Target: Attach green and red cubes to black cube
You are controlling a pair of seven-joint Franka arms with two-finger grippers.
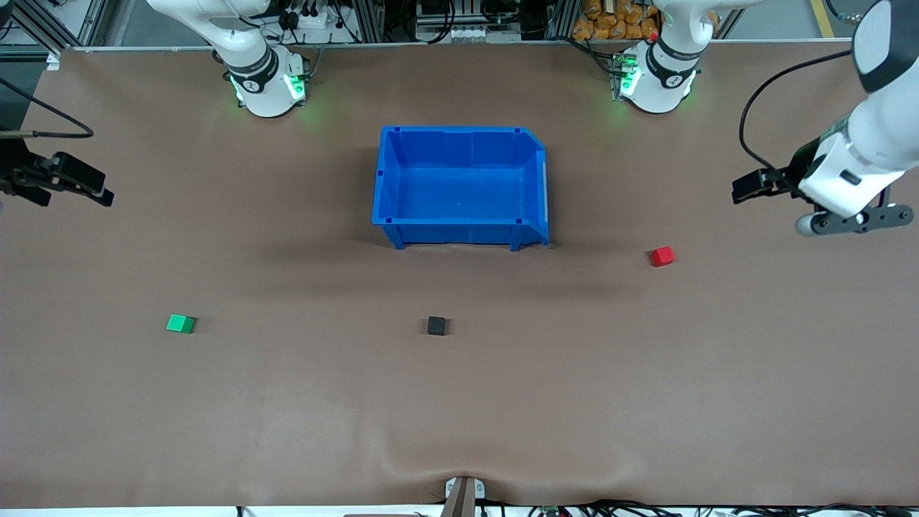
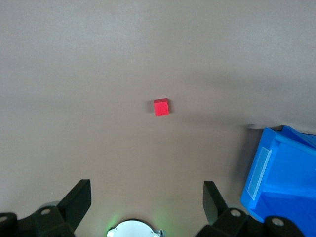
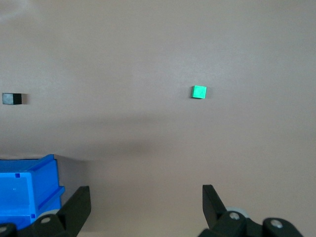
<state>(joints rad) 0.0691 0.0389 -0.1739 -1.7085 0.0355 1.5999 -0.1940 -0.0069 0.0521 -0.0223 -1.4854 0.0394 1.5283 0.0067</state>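
Sweeping from the right arm's end of the table, you've got the right gripper [image 1: 72, 183] up over bare table [image 1: 287, 402], fingers [image 3: 74, 207] spread wide and holding nothing, then one green cube [image 1: 180, 324], one black cube [image 1: 436, 326] and one red cube [image 1: 662, 256], all well apart. One blue bin [image 1: 459, 230] sits farther from the front camera than the black cube. Left gripper [image 1: 754, 185] hangs over the table near the red cube, fingers [image 2: 79, 202] wide too, empty.

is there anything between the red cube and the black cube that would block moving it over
Nothing visible. The red cube and black cube have only bare table between them; the blue bin sits farther from the front camera, off that line.
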